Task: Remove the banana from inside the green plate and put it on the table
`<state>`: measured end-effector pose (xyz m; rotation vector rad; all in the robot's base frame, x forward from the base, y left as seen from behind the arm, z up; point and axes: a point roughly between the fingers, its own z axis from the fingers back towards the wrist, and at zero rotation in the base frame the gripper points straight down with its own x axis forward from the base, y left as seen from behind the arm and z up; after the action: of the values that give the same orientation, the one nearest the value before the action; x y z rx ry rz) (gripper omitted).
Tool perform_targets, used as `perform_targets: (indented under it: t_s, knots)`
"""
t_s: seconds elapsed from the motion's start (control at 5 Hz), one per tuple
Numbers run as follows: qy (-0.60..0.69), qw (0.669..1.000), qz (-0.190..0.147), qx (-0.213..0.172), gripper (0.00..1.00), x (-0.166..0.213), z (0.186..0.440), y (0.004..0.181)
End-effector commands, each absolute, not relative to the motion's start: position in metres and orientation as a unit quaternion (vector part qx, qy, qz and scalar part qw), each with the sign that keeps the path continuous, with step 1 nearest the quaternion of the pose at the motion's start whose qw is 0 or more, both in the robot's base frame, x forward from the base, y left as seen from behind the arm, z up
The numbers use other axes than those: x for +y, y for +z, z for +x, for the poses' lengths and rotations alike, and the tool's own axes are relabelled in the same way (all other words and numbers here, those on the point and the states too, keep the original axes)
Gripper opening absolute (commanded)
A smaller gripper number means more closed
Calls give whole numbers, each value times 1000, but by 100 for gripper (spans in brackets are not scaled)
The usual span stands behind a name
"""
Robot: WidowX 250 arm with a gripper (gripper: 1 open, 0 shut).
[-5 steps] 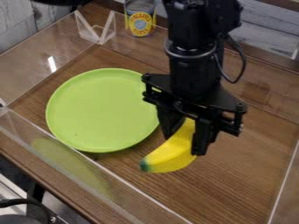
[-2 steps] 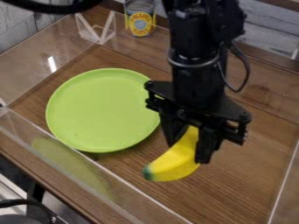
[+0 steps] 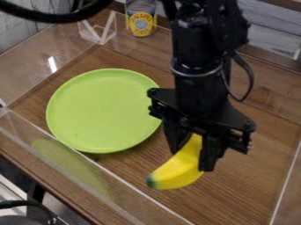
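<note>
black gripper jaws [image 3: 202, 156] were closed on the banana [image 3: 179, 169], pinching its upper end, with the rest of the fruit sticking out below them. the arm's dark body hid part of that grip, so exactly how far the fruit ran up between the fingers could not be told.

the banana lay below the tool in the view and toward its left, its long axis slanting from the fingers down to the green tip [image 3: 150, 182], which pointed toward the near clear wall [image 3: 112, 180]. it was outside the green plate [image 3: 104, 110], beyond the rim on the right, and above or on the brown table [image 3: 241, 189]; whether its underside touched the wood could not be made out.

only one arm was there to do the work. the coming move seemed to turn on that downward slant: the low green end would likely meet the wood first, so a gentle lowering and then a release looked right, since letting go high might make it roll.
</note>
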<state>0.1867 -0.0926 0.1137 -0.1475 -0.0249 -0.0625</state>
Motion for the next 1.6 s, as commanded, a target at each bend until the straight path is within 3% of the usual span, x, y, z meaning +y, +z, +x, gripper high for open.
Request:
perform_targets:
  t_s: [0.0, 0.6, 0.8, 1.4]
  knots:
    - [-37, 995, -83, -34, 0, -95, 188, 122]
    - [-41, 994, -89, -38, 0, -97, 187, 119]
    - [-38, 995, -89, -34, 100, -95, 187, 120]
    - [-42, 995, -90, -25, 100, -93, 195, 105]
